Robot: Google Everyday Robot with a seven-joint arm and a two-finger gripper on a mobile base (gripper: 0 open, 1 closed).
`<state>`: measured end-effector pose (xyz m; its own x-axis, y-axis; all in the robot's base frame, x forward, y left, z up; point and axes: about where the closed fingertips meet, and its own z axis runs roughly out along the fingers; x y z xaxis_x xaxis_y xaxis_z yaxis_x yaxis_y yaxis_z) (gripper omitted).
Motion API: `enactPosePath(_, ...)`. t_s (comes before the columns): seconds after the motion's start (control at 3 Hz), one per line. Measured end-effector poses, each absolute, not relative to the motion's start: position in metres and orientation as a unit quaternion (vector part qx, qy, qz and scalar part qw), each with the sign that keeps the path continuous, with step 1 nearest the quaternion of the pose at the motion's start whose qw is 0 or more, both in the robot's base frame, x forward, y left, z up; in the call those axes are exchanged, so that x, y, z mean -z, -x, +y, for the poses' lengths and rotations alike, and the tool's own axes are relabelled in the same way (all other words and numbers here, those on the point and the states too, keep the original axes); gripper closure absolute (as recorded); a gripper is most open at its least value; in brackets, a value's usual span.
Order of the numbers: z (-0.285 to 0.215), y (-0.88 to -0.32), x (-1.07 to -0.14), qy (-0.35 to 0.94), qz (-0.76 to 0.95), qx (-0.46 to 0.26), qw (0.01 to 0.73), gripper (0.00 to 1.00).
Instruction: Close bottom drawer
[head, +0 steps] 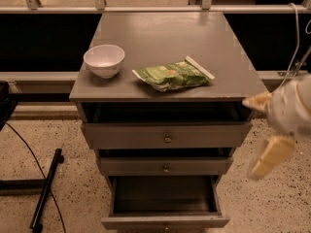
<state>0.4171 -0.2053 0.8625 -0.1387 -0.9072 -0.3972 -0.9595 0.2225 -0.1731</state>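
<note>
The gripper [253,139], wide and empty at right of frame, hangs off-centre; a skewed push could jam the bottom drawer [146,222].

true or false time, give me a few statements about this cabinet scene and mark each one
1. The bottom drawer is pulled out. True.
2. The white bowl sits inside that drawer. False: it stands on the cabinet top.
3. The gripper is clamped on the drawer's knob. False: it hangs open and empty beside the cabinet, apart from the drawer.
4. A green bag lies on the cabinet top, near the bowl. True.
</note>
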Motion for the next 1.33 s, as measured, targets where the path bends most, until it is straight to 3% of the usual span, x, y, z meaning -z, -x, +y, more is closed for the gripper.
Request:
enactPosePath(0.67,-0.210,-0.403,-0.839,0.614,0.744,-0.086,0.250,0.00)
enactPosePath(1.33,-0.140,-0.386,-0.725,0.596,0.695,-0.199,0.348,0.00)
